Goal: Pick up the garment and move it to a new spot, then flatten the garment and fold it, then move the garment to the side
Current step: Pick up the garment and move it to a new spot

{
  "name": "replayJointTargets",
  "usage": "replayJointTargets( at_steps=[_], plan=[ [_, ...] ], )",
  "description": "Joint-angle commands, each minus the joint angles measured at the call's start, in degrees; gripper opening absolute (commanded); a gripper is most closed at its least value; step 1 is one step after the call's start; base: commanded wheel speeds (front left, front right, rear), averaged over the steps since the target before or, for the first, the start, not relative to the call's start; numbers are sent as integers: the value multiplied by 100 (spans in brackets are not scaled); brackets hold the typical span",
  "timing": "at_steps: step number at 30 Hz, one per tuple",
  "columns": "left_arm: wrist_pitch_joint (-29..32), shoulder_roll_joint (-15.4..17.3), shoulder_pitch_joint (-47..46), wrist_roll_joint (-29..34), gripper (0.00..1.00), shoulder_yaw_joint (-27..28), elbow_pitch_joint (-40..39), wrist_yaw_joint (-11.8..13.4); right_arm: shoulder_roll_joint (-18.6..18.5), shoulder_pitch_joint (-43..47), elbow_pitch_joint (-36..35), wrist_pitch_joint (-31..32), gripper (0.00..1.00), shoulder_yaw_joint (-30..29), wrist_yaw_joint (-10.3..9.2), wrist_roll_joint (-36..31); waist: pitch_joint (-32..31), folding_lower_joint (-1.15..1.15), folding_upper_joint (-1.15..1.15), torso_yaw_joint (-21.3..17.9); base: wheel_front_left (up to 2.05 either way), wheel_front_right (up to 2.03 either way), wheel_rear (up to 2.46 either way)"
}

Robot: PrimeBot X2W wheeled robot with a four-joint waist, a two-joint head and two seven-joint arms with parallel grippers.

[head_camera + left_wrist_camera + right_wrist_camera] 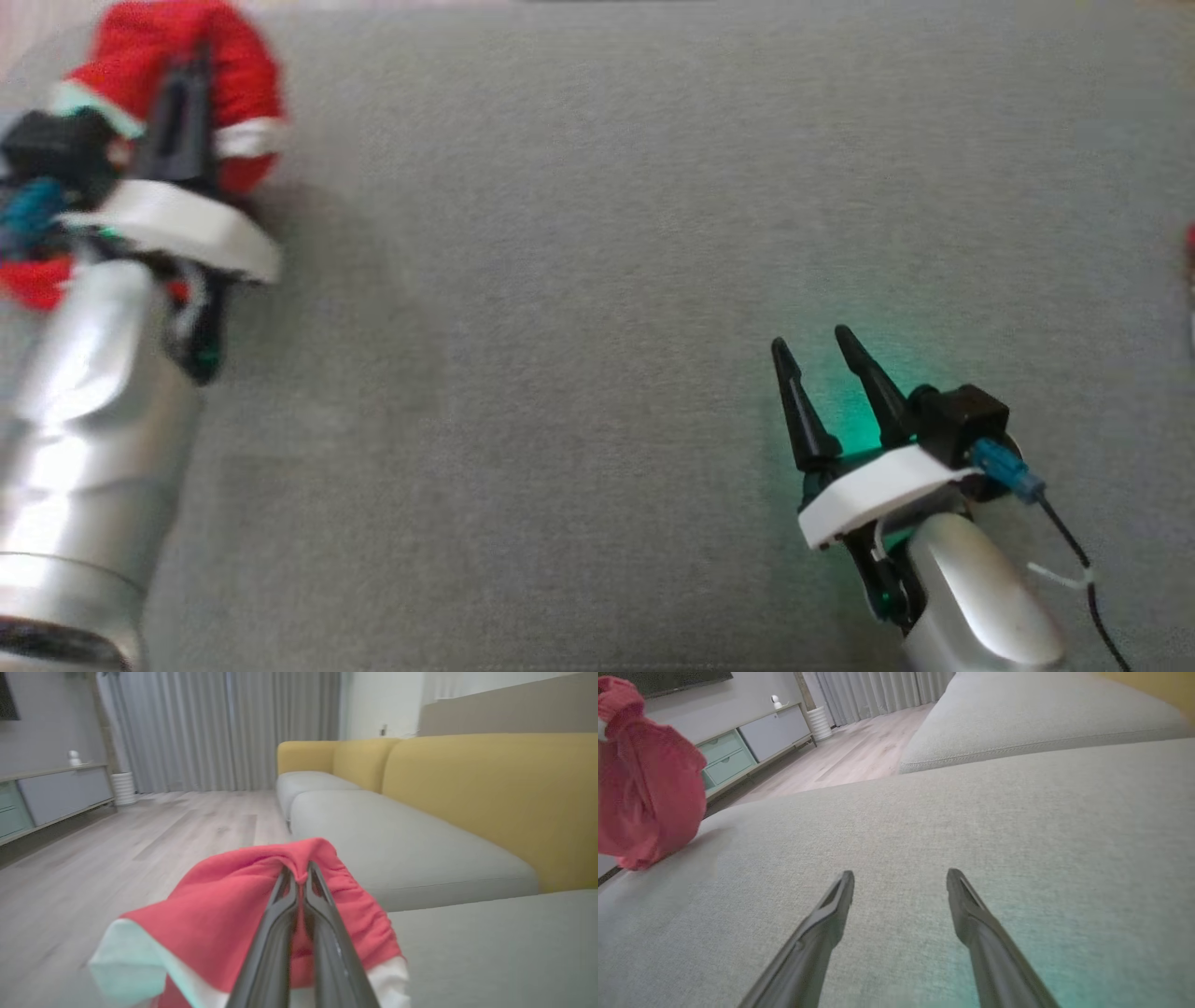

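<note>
The garment (149,56), bright red with white bands, is bunched up at the far left of the grey cushion. My left gripper (191,70) is shut on it. In the left wrist view the two dark fingers pinch a fold of the red garment (224,905) at my left gripper's tips (299,870), and the cloth drapes to both sides. The right wrist view has the garment (644,788) hanging at its left edge, its lower end near the cushion. My right gripper (812,341) stands open low on the right of the head view, its tips (901,879) spread over bare fabric.
The grey sofa cushion (597,233) spreads across the head view. A yellow backrest (490,798) runs along the seat cushions. Beyond the sofa lie a wooden floor (117,849), a low cabinet (752,742) and grey curtains (219,728). A small red thing (1190,243) shows at the right edge.
</note>
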Motion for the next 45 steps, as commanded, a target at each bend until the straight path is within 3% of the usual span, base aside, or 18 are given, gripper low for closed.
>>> replayJointTargets(
  at_steps=[1, 9, 16, 17, 18, 24, 32, 33, 38, 45],
  plan=[
    [-74, 31, -249, -200, 0, -159, -456, 9, 8, 74, -127, -32, 100, 131, 21, 80, -269, 1, 0, -370, 0, 0, 0],
    [-102, -783, 26, -981, 0, -1383, -1333, 9, 8, 187, -122, -32, 100, 250, 21, 263, -552, 1, 0, -1354, 0, 0, 0],
    [-106, -1385, 463, -1178, 0, -1793, -1203, 9, 8, 229, -112, -32, 100, 375, 21, 365, -619, 1, 0, -1948, 0, 0, 0],
    [-106, -1439, 551, -1158, 38, -1838, -1045, 9, 8, 233, -110, -32, 100, 387, 21, 389, -614, 1, 0, -2017, 0, 0, 0],
    [-106, -1479, 616, -1112, 100, -1856, -922, 9, 8, 234, -109, -32, 100, 397, 21, 431, -609, 1, 0, -2079, 0, 0, 0],
    [-106, -1568, 1132, -704, 100, -1352, -535, 177, 8, 253, -168, -32, 100, 382, 21, 475, -644, 1, 0, -2136, 0, 0, 0],
    [-107, -1354, 2530, 259, 100, 316, -1332, 549, 8, 554, -143, -32, 100, -8, 21, 314, -991, 1, 0, -1565, 0, 0, 0],
    [-107, -1331, 2977, 520, 100, 731, -1584, 590, 8, 637, -147, -32, 100, -124, 21, 290, -1068, 1, 0, -1395, 0, 0, 0],
    [-107, -1426, 4255, 1130, 100, 1828, -2247, 551, 8, 870, -193, -32, 100, -383, 21, 238, -1261, 1, 0, -989, 0, 0, 0],
    [-107, -1601, 5349, 1527, 100, 2548, -2788, 410, 8, 1110, -213, -32, 100, -552, 21, 213, -1392, 1, 0, -679, 0, 0, 0]
  ],
)
